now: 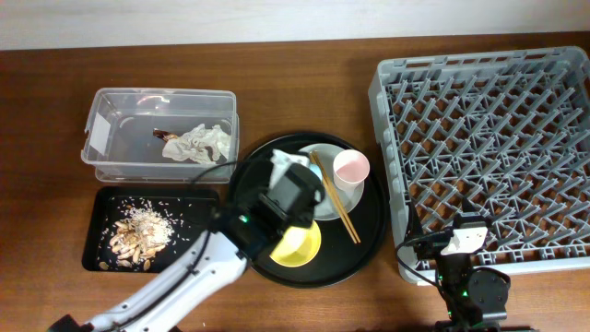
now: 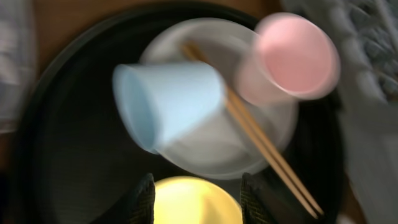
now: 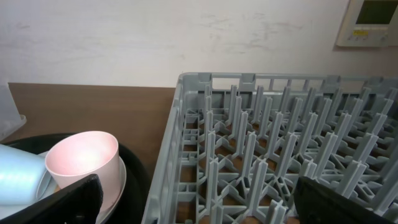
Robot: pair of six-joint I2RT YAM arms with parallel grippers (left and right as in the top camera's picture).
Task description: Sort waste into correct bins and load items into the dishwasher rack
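Observation:
In the left wrist view my left gripper (image 2: 196, 200) is open, its fingers (image 2: 143, 200) standing apart over the yellow bowl (image 2: 193, 202) without touching it. Beyond it the blue cup (image 2: 168, 102) lies on its side on the pale plate (image 2: 205, 155), with the chopsticks (image 2: 261, 143) and the upright pink cup (image 2: 292, 59) alongside. The napkin (image 1: 198, 143) and brown wrapper (image 1: 166, 135) lie in the clear box (image 1: 111, 161). Food scraps (image 1: 138, 235) sit in the flat black tray (image 1: 198, 198). My right gripper (image 3: 199, 205) is open and holds nothing, at the rack's (image 3: 261, 137) front-left corner.
The dishes sit on a large round black tray (image 1: 364, 240) between the two bins and the dishwasher rack (image 1: 489, 111). My left arm (image 1: 184, 277) reaches in from the lower left across the tray's front rim. No dishes stand among the rack's pegs.

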